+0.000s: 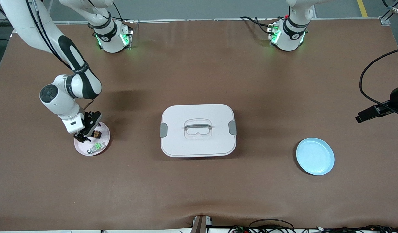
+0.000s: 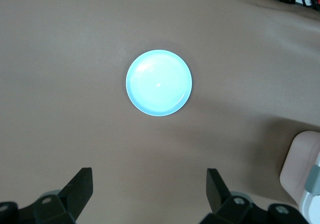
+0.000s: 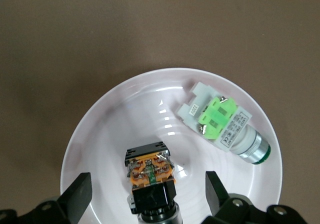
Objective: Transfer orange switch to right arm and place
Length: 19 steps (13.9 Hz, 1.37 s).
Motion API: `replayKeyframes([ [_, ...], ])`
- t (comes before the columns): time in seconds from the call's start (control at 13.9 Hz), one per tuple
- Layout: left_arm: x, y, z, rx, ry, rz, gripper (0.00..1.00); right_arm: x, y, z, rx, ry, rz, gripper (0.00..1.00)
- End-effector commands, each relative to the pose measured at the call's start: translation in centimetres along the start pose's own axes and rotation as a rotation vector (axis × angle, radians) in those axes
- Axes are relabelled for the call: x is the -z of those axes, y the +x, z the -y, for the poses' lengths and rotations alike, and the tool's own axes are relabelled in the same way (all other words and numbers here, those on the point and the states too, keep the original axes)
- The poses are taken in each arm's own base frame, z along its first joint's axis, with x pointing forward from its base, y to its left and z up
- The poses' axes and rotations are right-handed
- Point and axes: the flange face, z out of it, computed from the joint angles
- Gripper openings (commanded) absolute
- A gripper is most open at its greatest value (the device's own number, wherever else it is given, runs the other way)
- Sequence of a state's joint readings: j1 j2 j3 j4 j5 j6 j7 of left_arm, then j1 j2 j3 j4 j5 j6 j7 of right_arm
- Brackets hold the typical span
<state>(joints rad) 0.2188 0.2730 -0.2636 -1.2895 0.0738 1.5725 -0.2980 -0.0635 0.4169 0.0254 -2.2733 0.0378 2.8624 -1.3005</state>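
We see the orange switch (image 3: pixel 150 176) lying in a pink plate (image 1: pixel 102 149) at the right arm's end of the table, just beside a green switch (image 3: pixel 225 126). The right gripper (image 1: pixel 83 137) hangs low over the plate, fingers spread wide, gripping nothing. The left gripper (image 2: pixel 150 191), also wide open and empty, waits high above a blue plate (image 2: pixel 159 83). We judge the switch light, rigid and somewhat slick; its flat black sides look best for pinching.
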Motion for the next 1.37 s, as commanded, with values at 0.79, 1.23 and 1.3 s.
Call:
replayKeyframes([
  [0.79,2.1,-1.9,-0.9,-0.053,0.02,-0.014,1.0,10.8,6.4,-5.7,-0.359,0.134,0.043,1.0],
  [1.23,3.3,-3.2,-1.8,-0.075,0.023,-0.014,1.0,20.7,7.4,-12.1,-0.701,0.11,0.163,1.0],
  [1.3,3.9,-3.6,-1.9,-0.085,0.024,-0.017,1.0,22.1,7.1,-12.7,-0.724,0.128,0.18,1.0],
])
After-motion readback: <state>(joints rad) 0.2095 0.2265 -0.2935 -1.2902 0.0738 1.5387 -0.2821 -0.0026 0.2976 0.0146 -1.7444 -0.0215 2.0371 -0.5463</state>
